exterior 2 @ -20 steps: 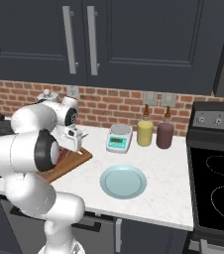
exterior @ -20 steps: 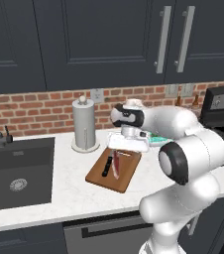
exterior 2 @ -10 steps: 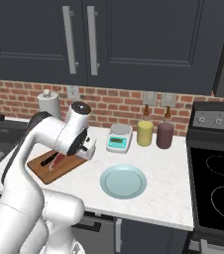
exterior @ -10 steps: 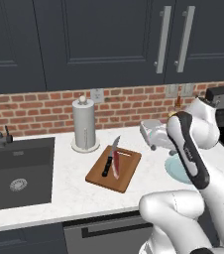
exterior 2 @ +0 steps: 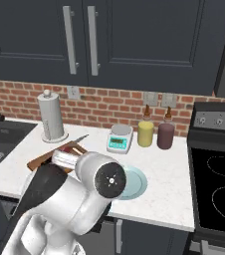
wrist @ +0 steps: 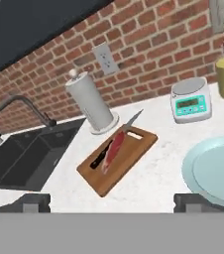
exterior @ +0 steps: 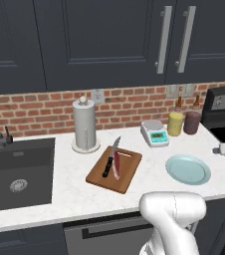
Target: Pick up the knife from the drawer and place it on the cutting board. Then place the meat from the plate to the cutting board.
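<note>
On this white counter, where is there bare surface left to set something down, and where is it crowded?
Bare counter lies between the dark sink and the brown wooden cutting board, along the front edge, and between that board and the round pale blue-green plate. The back right is crowded: small white scale, yellow jar, dark jar.

Knife (exterior: 110, 160) and meat (exterior: 117, 166) side by side on board (exterior: 114, 169); plate (exterior: 187, 169) bare, right of board; scale (exterior: 154, 133) behind.

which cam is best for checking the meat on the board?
Hand view: the meat lies unobstructed on the cutting board beside the knife. Left base view shows it smaller; in the right base view the arm covers most of the board.
</note>
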You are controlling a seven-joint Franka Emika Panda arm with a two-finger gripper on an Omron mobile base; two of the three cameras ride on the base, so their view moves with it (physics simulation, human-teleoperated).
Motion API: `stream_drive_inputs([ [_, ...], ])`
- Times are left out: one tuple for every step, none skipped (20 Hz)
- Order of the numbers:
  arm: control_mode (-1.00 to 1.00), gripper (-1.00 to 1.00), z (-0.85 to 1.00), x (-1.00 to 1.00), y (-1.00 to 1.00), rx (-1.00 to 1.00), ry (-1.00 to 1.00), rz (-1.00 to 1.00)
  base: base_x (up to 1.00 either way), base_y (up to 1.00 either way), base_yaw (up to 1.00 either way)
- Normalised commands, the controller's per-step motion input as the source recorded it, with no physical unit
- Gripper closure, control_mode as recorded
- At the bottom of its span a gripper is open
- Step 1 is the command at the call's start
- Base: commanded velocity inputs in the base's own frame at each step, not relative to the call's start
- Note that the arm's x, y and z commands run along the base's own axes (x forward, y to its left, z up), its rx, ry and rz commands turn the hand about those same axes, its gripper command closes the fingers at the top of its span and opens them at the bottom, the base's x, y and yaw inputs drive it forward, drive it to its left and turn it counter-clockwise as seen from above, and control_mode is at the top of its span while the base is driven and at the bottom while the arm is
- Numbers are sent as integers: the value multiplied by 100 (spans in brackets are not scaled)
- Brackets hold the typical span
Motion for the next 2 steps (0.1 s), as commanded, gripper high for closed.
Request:
stream_drive_inputs([
  [-100, -100, 100, -100, -100, 10, -73, 0, 0, 0, 0],
  [-100, -100, 54, -84, -100, 22, -84, 0, 0, 0, 0],
])
